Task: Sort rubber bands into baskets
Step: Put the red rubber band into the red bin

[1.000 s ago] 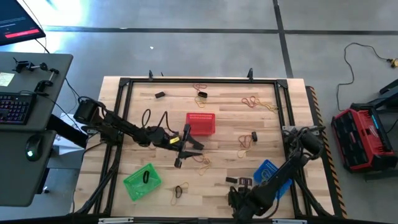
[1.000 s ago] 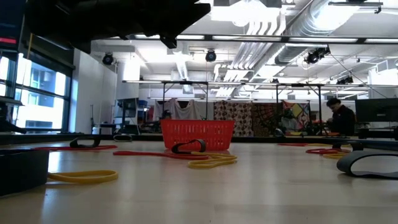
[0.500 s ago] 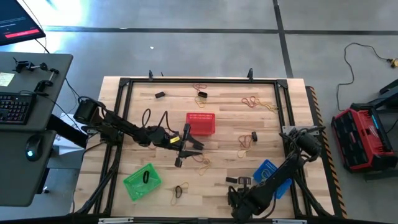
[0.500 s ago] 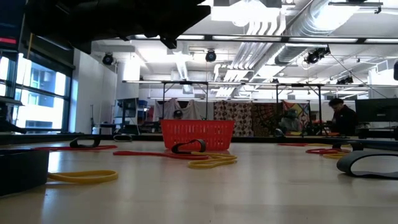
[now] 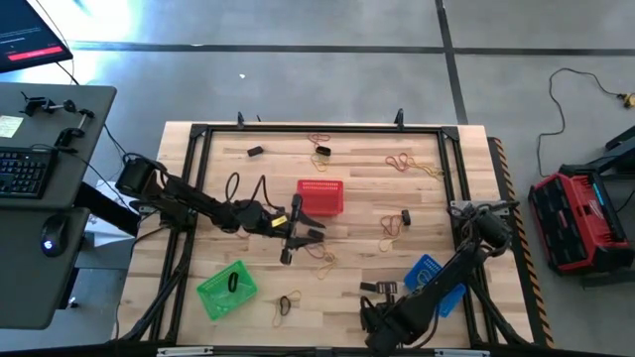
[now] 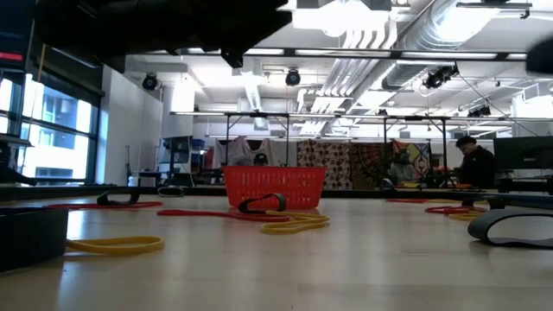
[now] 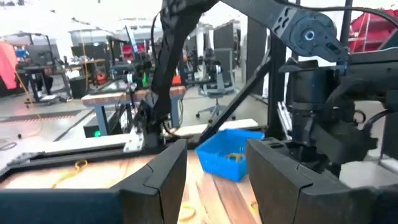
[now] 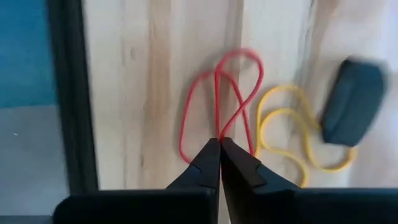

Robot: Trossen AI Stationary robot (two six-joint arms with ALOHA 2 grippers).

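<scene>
My right gripper (image 8: 219, 142) points down near the table's near edge, shut on a red rubber band (image 8: 217, 99). A yellow band (image 8: 283, 137) and a black band (image 8: 354, 102) lie beside it on the wood. In the high view the right arm's wrist (image 5: 392, 319) covers this spot. My left gripper (image 5: 316, 230) hangs level over the table's middle, open and with nothing between its fingers (image 7: 155, 180). The red basket (image 5: 320, 196), the green basket (image 5: 228, 290) and the blue basket (image 5: 427, 273) stand on the table. My right gripper pinches the red band between its two fingertips (image 8: 211, 155), where the twisted loop's strands cross (image 8: 219, 134). The fingers come from above, pointing down. The rest of the loop spreads out beyond the tips; whether it is off the wood I cannot tell.
Loose bands lie scattered: far middle (image 5: 320, 149), far right (image 5: 402, 162), right of centre (image 5: 392, 226), centre (image 5: 322, 260), near left (image 5: 286, 302). A black frame bar (image 8: 71, 93) runs along the table's edge beside the right gripper. A black band (image 5: 233, 283) lies in the green basket.
</scene>
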